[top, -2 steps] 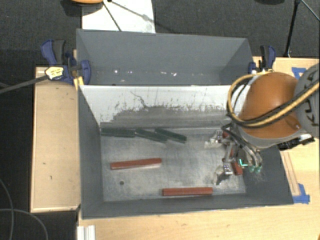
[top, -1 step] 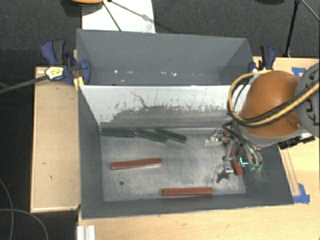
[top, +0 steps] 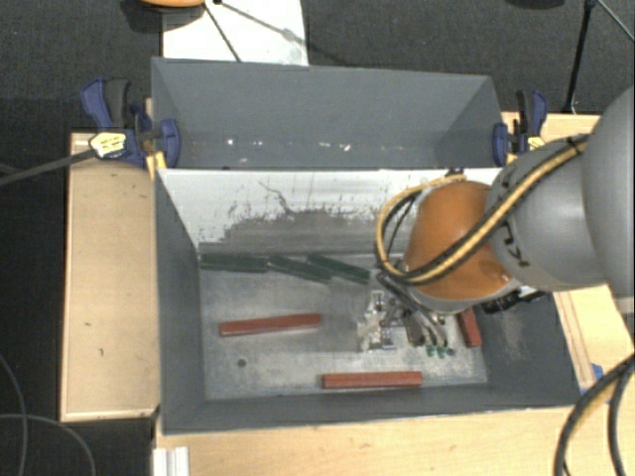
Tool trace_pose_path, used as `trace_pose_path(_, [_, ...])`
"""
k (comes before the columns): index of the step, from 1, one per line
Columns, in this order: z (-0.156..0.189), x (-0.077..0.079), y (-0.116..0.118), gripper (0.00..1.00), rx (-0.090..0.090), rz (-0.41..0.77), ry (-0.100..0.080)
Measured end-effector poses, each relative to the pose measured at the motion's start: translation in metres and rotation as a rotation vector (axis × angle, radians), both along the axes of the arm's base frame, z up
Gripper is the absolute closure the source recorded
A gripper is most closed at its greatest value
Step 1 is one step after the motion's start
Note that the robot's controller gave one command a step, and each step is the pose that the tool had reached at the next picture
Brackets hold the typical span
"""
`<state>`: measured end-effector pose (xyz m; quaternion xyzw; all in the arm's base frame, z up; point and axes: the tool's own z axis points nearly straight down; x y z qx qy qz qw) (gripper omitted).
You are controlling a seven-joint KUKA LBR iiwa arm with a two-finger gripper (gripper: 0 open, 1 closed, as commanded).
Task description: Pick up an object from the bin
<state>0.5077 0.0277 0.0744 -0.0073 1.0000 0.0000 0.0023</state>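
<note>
At the near edge of the bin [top: 179,296] floor, a reddish-brown bar [top: 372,380] lies flat, roughly parallel to the front wall and free of contact with anything else. Just beyond it, the gripper [top: 382,330] stands low over the right-centre of the floor, below the arm's orange cover [top: 451,241]. Whether the tool is open or closed cannot be told from this view, and no item is seen held in it. Just to its right, a short reddish piece [top: 469,330] lies partly hidden under the cover. Further left, at about the same depth, a second reddish-brown bar [top: 270,324] lies well apart from the tool. Beyond these, toward the scuffed far wall, dark green sticks [top: 298,264] lie end to end across the floor, their right end stopping just short of the cover. The grey arm [top: 575,216] enters over the right rim. Assessment: the descent into the bin appears complete or nearly so, but no grasp is confirmed and nothing has been lifted. The likeliest candidates are the near bar and the short reddish piece, being closest to the tool, though which one is meant cannot be determined. Securing, lifting and clearing the bin all remain outstanding.
</note>
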Motion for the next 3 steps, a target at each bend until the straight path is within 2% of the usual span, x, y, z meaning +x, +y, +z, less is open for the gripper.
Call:
trace_pose_path(1, [-0.001, 0.0, 0.001, 0.0, 0.001, 0.002, -0.002])
trace_pose_path(2, [-0.001, 0.0, 0.001, 0.0, 0.001, 0.002, -0.002])
trace_pose_path(3, [0.02, 0.029, 0.039, 0.0, -0.001, -0.021, 0.005])
